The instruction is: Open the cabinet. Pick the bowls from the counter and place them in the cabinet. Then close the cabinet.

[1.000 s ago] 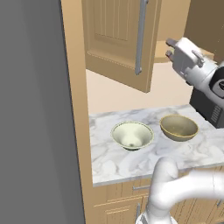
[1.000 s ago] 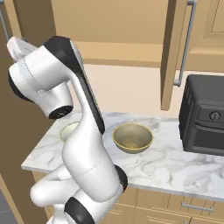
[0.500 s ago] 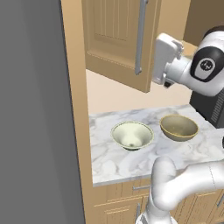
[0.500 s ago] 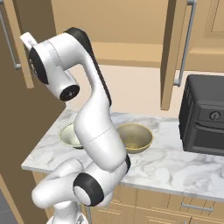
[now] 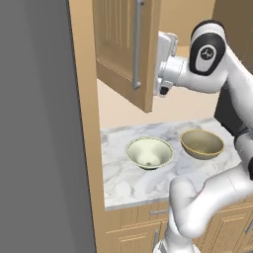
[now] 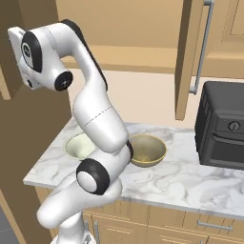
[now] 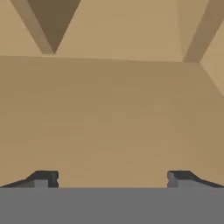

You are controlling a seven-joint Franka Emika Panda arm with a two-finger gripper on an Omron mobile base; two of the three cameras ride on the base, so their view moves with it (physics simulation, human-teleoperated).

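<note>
Light-wood cabinet [image 5: 123, 49] doors hang open; both bowls, cream [image 5: 149, 152] and tan [image 5: 202, 144], sit untouched on the marble bench [image 5: 123, 173]. High beside the left door, the tool [image 5: 162, 89] gapes wide, holding nothing. Swinging down carelessly, it could clip that door's edge.

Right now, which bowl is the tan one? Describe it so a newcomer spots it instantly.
Find the white marble counter under the open wall cabinet. Two bowls sit on it side by side, apart; the tan bowl is the one nearer the black oven. Unlike the pale cream bowl, it is brown with a yellowish rim.
</note>
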